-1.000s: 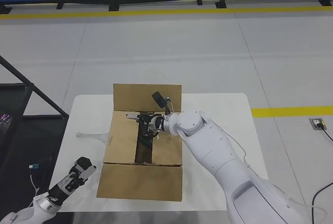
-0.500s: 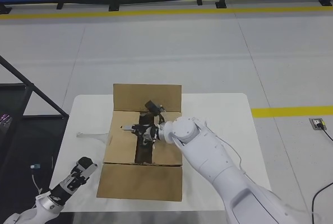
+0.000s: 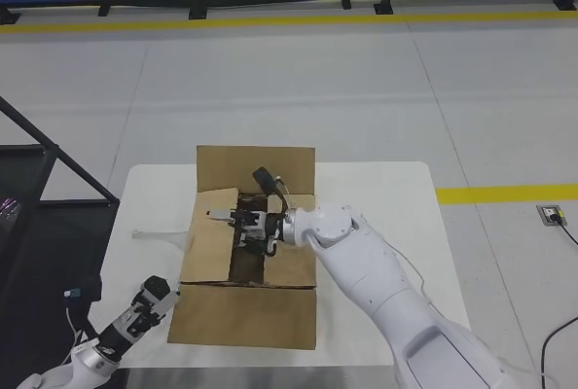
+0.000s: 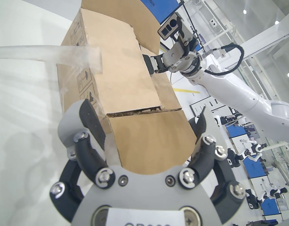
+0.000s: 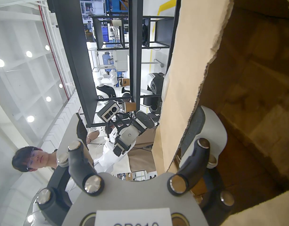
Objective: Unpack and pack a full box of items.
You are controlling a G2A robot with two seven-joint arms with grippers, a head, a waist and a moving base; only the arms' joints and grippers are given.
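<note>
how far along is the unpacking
Done: far outer flap and near outer flap lie open. In hand: the right gripper straddles one inner flap, tilted up. Left: the other inner flap lies down; unpacking and repacking come after. The left gripper is open, holding nothing.

The box (image 4: 73, 76) is plain brown cardboard and stands upright in the middle of the table (image 3: 386, 194), its top partly open. Its far flap (image 3: 233, 165) is folded open toward the table's far edge, and its near flap (image 3: 242, 316) is folded outward toward the table's near edge. The inner flap on the table's left side (image 3: 211, 243) is tilted up off the opening; the inner flap on the table's right side (image 3: 294, 267) lies nearly flat over it. Between them a dark gap (image 3: 250, 263) shows the inside, whose contents cannot be made out. A strip of clear tape (image 4: 47, 52) trails from the box wall on the table's left side
</note>
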